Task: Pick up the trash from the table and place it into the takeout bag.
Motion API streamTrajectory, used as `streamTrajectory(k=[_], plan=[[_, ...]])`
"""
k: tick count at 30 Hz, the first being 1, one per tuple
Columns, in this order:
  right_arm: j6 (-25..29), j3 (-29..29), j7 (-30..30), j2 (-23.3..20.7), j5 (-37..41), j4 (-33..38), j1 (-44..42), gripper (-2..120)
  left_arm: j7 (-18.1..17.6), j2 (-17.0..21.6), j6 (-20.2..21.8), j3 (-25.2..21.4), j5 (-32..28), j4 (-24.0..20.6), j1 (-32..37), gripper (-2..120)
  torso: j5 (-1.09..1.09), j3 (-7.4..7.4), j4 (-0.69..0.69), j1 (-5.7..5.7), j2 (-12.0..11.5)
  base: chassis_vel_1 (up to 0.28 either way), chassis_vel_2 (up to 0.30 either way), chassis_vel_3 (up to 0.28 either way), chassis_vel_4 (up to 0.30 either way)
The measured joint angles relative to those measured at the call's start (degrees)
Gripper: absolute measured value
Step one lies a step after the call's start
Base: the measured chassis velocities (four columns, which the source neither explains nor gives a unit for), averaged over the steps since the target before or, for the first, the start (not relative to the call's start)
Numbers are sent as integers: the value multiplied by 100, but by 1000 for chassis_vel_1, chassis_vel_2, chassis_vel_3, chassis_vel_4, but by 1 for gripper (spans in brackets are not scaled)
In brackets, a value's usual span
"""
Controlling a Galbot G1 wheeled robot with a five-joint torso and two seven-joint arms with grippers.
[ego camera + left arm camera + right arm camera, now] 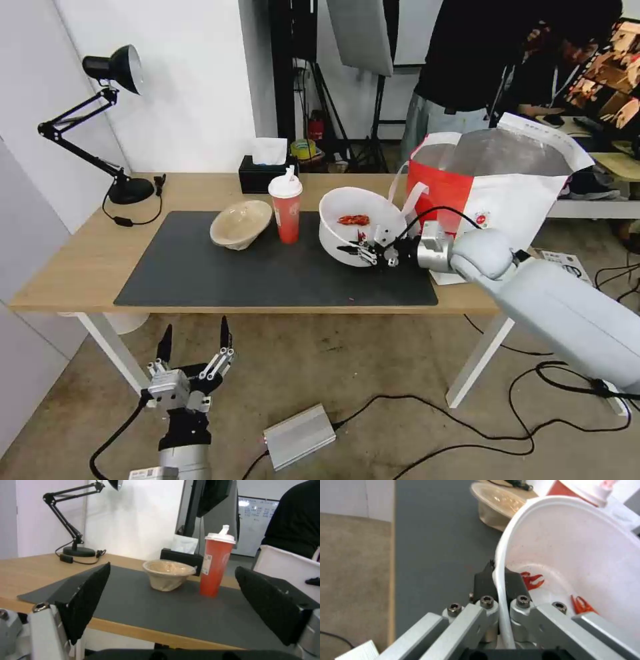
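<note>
- On the bench (80,260) mat, the right gripper (361,253) pinches the tilted white bowl's (353,230) rim beside the bag (507,180); a thin-rim hold may slip, spilling scraps (532,580).
- Left gripper (193,347) is held open in front of the bench edge, above table height.

On the table (80,257), the paper-pulp bowl (241,224), cup (287,208) and white bowl (360,223) were ranged left to right, the takeout bag (507,180) rightmost, a tissue box (265,175) behind.
</note>
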Motion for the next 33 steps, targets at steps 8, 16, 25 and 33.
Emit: streamTrajectory(k=[8, 16, 25, 33], plan=[[0, 107, -103, -252, 214, 472, -142, 0, 2, 1, -48, -9, -1, -23, 28, 100, 0, 0, 1, 0, 1, 0, 0, 0, 0], [9, 269, -163, -472, 392, 785, -240, 0, 3, 4, -81, -9, -8, -25, 21, 100, 0, 0, 0, 0, 1, 0, 0, 0, 0], [9, 429, -221, -769, 532, 1152, -403, 0, 5, 7, -85, 28, -13, -21, -11, 100, 0, 0, 1, 0, 1, 0, 0, 0, 0], [-2, 637, -231, -1030, 633, 1536, -638, 0, 7, 9, -119, 43, -12, -12, -11, 100, 0, 0, 1, 0, 1, 0, 0, 0, 0]])
